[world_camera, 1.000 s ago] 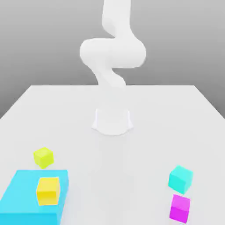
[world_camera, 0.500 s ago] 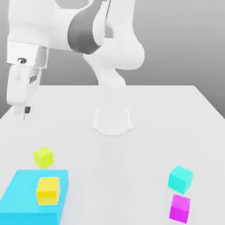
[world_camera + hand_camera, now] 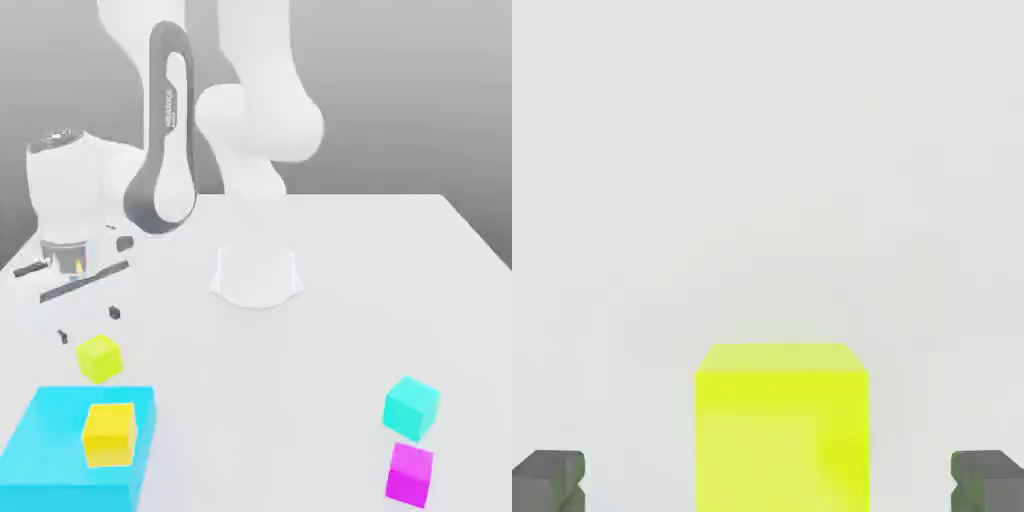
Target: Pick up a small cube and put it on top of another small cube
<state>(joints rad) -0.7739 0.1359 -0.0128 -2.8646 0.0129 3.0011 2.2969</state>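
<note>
Now the arm has swung down over the lime cube (image 3: 782,425), jaws spread wide, ready to descend and grasp.

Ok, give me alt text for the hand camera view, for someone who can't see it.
A lime yellow-green small cube sits on a plain white table, centred between the two dark fingertips of the open gripper, which are well apart from it on either side.
</note>
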